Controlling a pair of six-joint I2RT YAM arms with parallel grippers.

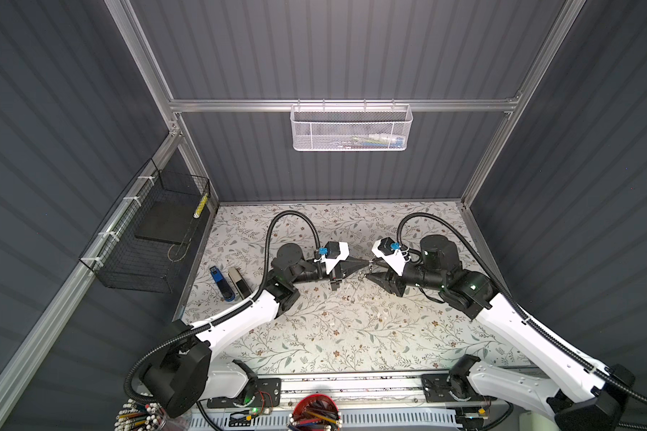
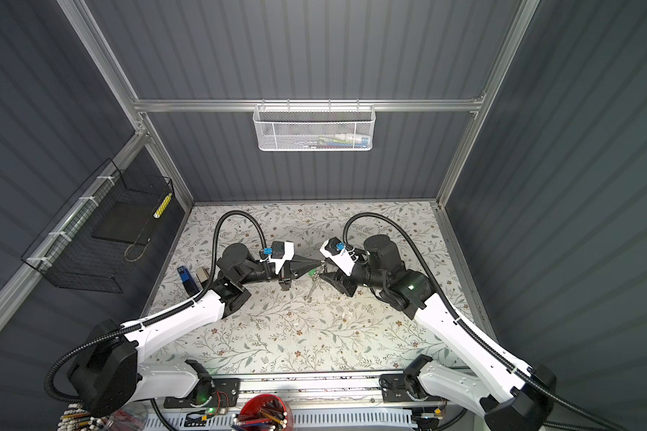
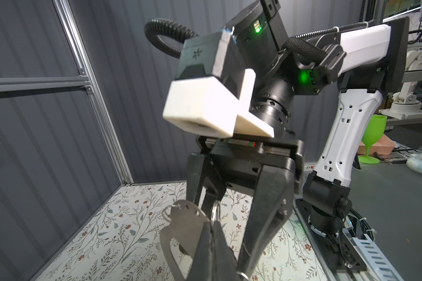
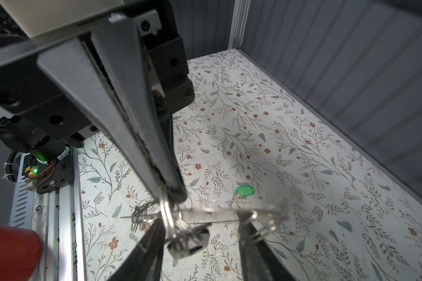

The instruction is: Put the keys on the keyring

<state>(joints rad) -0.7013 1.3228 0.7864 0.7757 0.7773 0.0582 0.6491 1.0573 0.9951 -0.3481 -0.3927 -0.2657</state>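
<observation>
The keyring (image 3: 183, 220) is a thin, flat grey plate with a large oval cutout, small holes along its rounded edge and fine wire loops at the rim. From the right wrist camera it (image 4: 217, 214) shows edge-on as a bright sliver with coils and rings at both ends. It is held above the floral table (image 1: 352, 336), just below the middle of both top views, where the two arms meet tip to tip. The left gripper (image 3: 212, 245) is clenched on it, its two dark fingers pressed together over the plate. That arm reaches in from the lower left of both top views. A key with a black-rimmed clear tag (image 4: 190, 244) dangles under the plate, just beside the pinch. The right gripper (image 4: 200, 219) faces the left one from the right side of both top views, jaws parted, one on each side of the plate's edge; whether either finger touches it I cannot tell. The green-tagged key (image 4: 244, 191) shows beyond the plate; whether it hangs or lies on the table is unclear.
</observation>
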